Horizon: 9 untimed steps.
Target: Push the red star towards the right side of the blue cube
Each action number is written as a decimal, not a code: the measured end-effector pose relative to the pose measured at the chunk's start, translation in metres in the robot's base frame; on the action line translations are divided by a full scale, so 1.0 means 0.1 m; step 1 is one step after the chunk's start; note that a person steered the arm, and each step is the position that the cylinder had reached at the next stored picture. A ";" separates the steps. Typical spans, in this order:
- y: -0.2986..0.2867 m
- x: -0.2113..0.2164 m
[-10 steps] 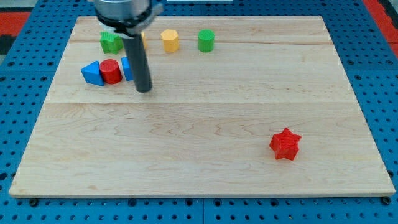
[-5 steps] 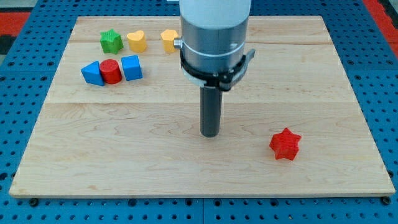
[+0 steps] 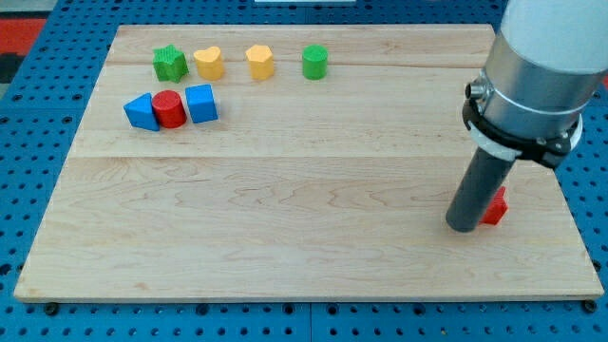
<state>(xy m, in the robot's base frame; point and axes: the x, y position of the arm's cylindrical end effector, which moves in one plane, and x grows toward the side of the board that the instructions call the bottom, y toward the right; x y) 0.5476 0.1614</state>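
The red star (image 3: 494, 206) lies near the board's right edge, mostly hidden behind my rod; only its right part shows. My tip (image 3: 464, 227) rests on the board touching the star's left side. The blue cube (image 3: 200, 103) sits far away at the upper left, with a red cylinder (image 3: 169, 109) touching its left side and a blue triangular block (image 3: 142, 112) left of that.
Along the view's top stand a green star (image 3: 170, 64), a yellow heart (image 3: 210, 63), a yellow hexagon (image 3: 259, 62) and a green cylinder (image 3: 315, 61). The wooden board (image 3: 285, 237) ends close to the right of the red star.
My tip swept from beside the blue cube across the board to the lower right. The red star has shifted right and slightly up, now against my rod.
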 end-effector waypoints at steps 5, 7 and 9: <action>0.32 -0.45; 0.03 -1.04; -0.62 -1.48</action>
<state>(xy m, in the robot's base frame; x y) 0.3999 0.0994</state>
